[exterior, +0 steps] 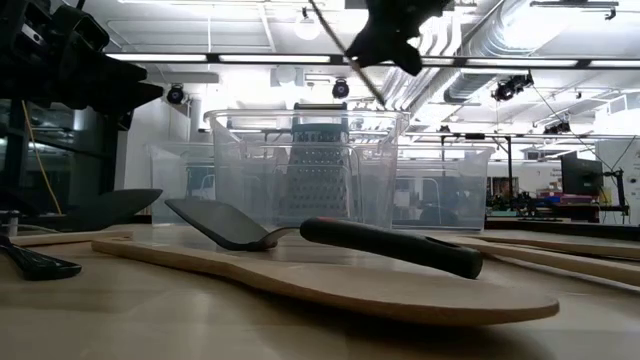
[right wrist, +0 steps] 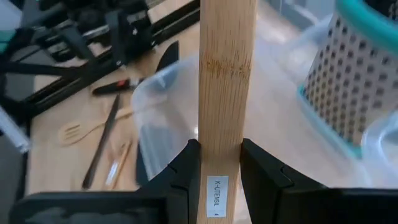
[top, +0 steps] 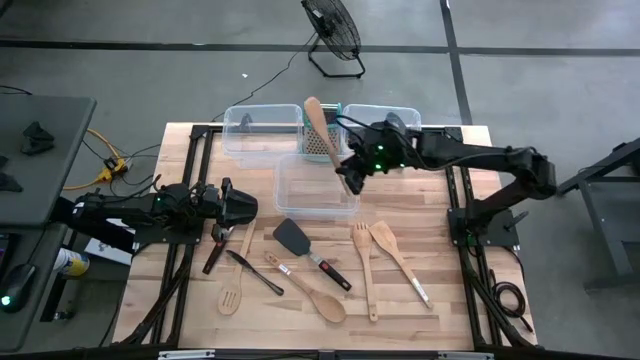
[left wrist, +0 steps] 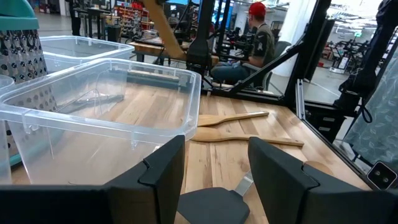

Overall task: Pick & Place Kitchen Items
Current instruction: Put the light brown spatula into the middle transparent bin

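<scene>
The right gripper (top: pixel 349 177) is closed on the handle of a wooden spatula (top: pixel 320 126), held up over the near clear bin (top: pixel 316 190); in the right wrist view the flat bamboo handle (right wrist: pixel 226 81) runs straight up from between the two fingers (right wrist: pixel 184 171), with a small white label just at the clamp. From above, the spatula's blade reaches away from the gripper over the box grater (top: pixel 322 140) that stands between the two far bins (top: pixel 262 128). The left gripper (top: pixel 245 208) is held well above the table at the left, its fingers (left wrist: pixel 163 168) apart and holding nothing, with the black turner (top: pixel 292 237) just in front of it. The other utensils lie on the table near its front edge: a wooden fork (top: pixel 363 262), a wooden spoon (top: pixel 312 294), a slotted wooden spoon (top: pixel 233 290) and a black-handled tool (top: pixel 253 272)
</scene>
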You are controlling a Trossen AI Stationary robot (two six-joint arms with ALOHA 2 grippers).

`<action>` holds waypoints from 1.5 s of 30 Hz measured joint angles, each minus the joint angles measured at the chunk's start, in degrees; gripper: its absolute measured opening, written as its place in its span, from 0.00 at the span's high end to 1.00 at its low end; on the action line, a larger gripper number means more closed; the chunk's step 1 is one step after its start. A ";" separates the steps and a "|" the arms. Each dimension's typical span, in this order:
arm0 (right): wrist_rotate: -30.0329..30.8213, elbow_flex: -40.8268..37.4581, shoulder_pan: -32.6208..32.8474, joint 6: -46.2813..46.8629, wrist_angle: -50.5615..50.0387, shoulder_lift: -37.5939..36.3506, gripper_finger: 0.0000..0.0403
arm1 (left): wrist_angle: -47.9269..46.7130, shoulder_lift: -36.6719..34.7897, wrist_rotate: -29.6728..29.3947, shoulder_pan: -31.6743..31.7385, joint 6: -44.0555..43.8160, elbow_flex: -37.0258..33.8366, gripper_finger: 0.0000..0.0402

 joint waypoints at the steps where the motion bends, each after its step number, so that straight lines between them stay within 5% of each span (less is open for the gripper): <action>1: 1.17 0.70 0.01 -0.48 0.12 1.03 0.80 | 0.00 -0.01 0.01 -0.02 0.00 0.01 0.56; 12: 11.38 3.00 0.90 -0.26 0.83 8.56 0.79 | 0.00 -0.01 0.01 -0.02 0.02 0.01 0.56; 19: 12.53 3.00 2.90 -6.68 -0.35 11.65 0.78 | 0.00 -0.01 0.00 -0.01 0.02 0.00 0.56; 28: 11.72 3.00 3.10 -11.60 -3.44 14.22 0.78 | 0.00 -0.01 -0.01 0.00 0.00 -0.01 0.56; 45: 5.38 3.02 3.29 -5.64 -3.80 19.05 0.78 | 0.00 -0.01 0.01 0.00 0.02 0.01 0.56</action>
